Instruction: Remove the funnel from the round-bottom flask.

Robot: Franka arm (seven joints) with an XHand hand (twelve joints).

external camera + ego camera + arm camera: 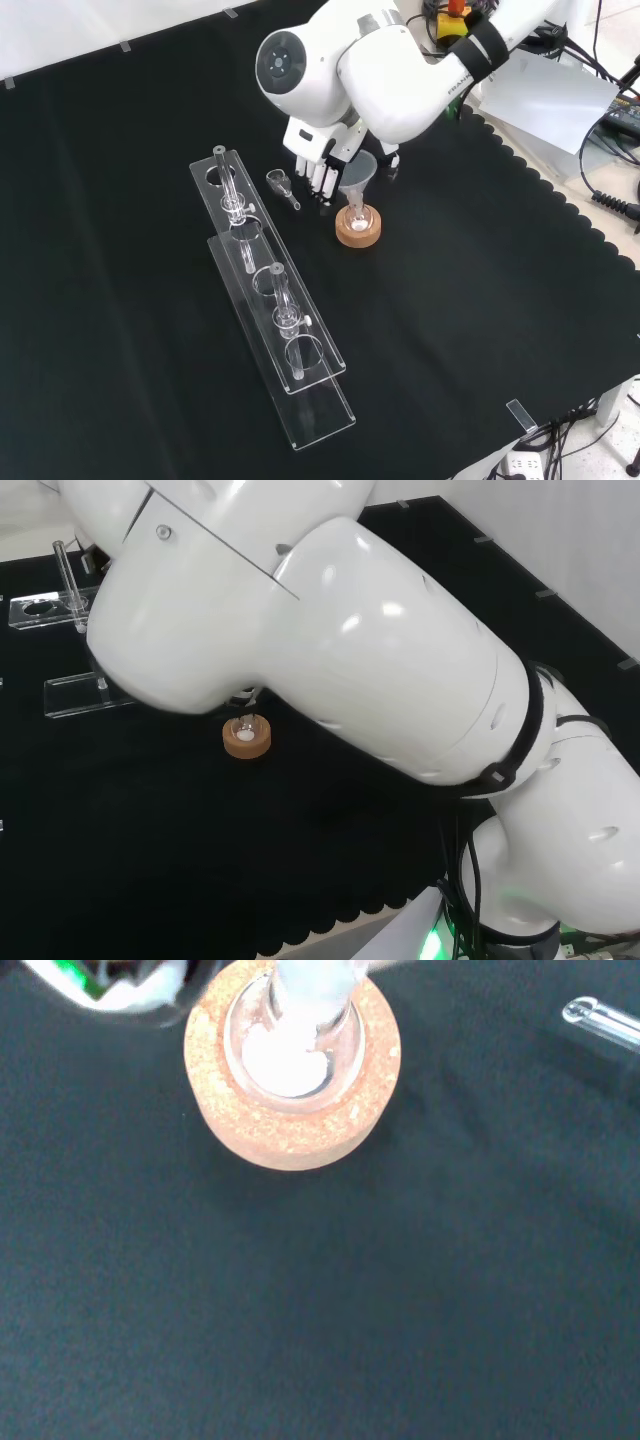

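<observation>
Front view: funnel (359,176) in flask (358,214) on cork ring (358,229), frame centre-top.
Hand (318,165) just left of funnel, fingers down; grip can't tell, arm link (320,70) overlaps. Small glass piece (281,187) + clear racks (270,300) to left.

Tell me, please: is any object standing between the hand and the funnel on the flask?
Nothing visible does. In the front view the hand hangs just left of the funnel, which sits in the flask on its cork ring. The small glass piece lies farther left, outside that gap.
</observation>
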